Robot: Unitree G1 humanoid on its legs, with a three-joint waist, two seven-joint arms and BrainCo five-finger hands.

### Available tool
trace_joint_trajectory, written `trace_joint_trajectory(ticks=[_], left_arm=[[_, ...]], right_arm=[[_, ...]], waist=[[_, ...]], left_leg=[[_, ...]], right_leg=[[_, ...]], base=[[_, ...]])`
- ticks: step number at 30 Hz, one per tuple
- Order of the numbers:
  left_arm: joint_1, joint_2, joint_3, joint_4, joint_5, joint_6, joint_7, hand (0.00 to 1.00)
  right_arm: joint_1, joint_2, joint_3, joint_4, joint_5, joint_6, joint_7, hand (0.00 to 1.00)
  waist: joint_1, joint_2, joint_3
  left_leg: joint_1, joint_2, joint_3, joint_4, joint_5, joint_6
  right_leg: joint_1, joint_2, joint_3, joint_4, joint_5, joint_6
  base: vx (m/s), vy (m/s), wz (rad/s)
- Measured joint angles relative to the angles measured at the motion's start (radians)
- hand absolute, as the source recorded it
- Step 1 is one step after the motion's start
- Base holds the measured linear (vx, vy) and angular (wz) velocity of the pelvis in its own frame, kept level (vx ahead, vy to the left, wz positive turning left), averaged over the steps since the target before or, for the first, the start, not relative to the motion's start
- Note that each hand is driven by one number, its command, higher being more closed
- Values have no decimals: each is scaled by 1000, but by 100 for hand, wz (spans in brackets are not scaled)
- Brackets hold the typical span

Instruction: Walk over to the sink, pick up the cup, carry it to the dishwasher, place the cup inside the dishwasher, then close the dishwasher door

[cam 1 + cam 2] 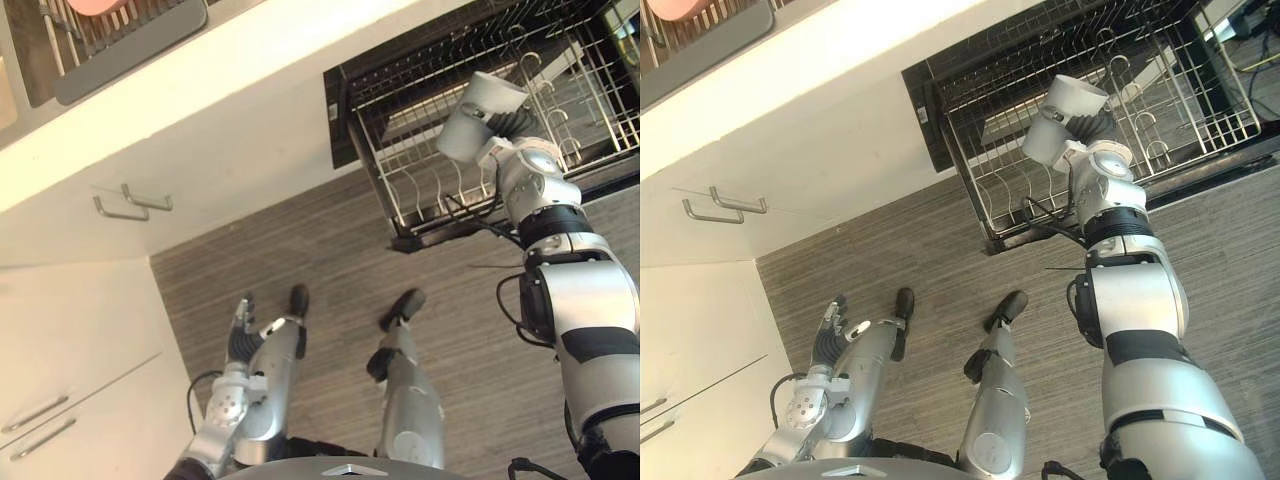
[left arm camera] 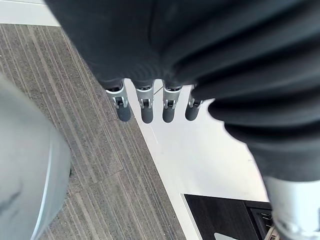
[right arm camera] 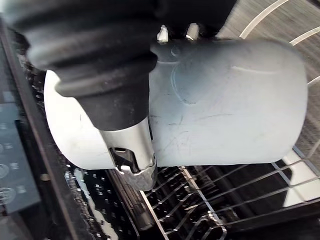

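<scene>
Right wrist view: cup, clasped sideways in my right hand above the dishwasher rack, apparently for lowering in. Left hand slack, empty.

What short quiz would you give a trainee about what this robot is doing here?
1. True or false: the cup is standing in the sink.
2. The right hand holds the cup above: A) the dishwasher rack; B) a drawer; C) a countertop.
3. Which hand hangs open near the floor, holding nothing?
Key: 1 false; 2 A; 3 the left hand.
</scene>
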Motion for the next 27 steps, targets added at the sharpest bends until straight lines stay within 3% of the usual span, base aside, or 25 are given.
trace_joint_trajectory(ticks=[3,9,14,15,27], left_arm=[[-4,0,-1,-9,-8,3,0,0],[-7,0,-36,-40,-29,12,3,0],[-6,0,-39,-59,-27,24,10,0],[-6,-1,-39,-61,-23,24,9,0],[-5,2,-63,-76,6,26,21,0]], right_arm=[[-9,4,1,30,-22,27,49,100],[-80,37,64,103,-122,28,149,100],[-141,34,121,133,-198,14,153,100],[-143,32,121,133,-202,6,155,0],[-160,26,180,138,-237,1,191,0]], waist=[[8,4,2],[50,11,5],[68,11,5],[72,11,5],[80,7,7]], left_leg=[[-27,0,-16,-4,16,-6],[-36,-3,-42,-40,46,-14],[-35,-5,-63,-74,73,-21],[-36,-4,-66,-79,78,-23],[-4,2,-70,-114,102,-29]], right_leg=[[-19,2,-20,0,3,-2],[-29,2,-47,0,9,-2],[-31,2,-68,0,5,-7],[-31,4,-72,0,3,-9],[-12,8,-77,0,3,-16]], base=[[-50,34,16],[-10,26,13],[-26,15,14],[-41,8,10],[-28,10,1]])
